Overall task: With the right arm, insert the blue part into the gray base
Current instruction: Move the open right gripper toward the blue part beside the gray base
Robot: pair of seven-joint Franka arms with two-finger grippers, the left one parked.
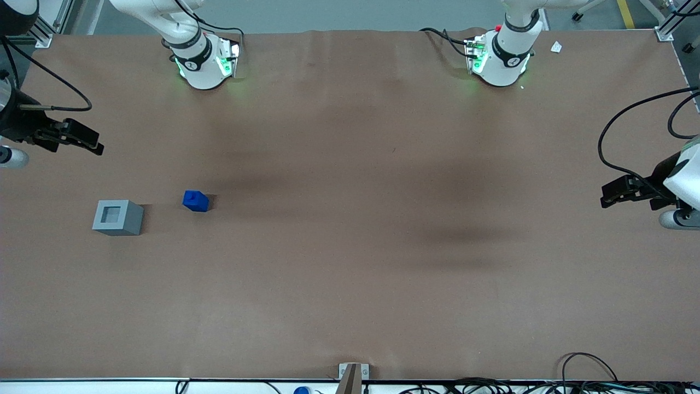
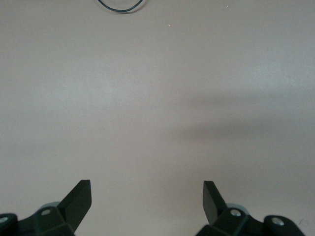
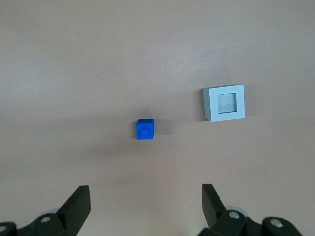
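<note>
Below the raised claw, both task pieces sit on the brown table, untouched.

From the front, the right arm's gripper [image 1: 82, 141] hangs at the working arm's end of the table [image 1: 350, 273]; the gray base [image 1: 117, 217] and blue part [image 1: 196, 201] lie nearer the camera than it, apart from each other. The right wrist view adds the claw's state: fingers [image 3: 78, 204] spread wide and holding nothing (blue part [image 3: 144, 129] stub-up, gray base [image 3: 224, 103] recess-up, both clear of the fingertips).
</note>
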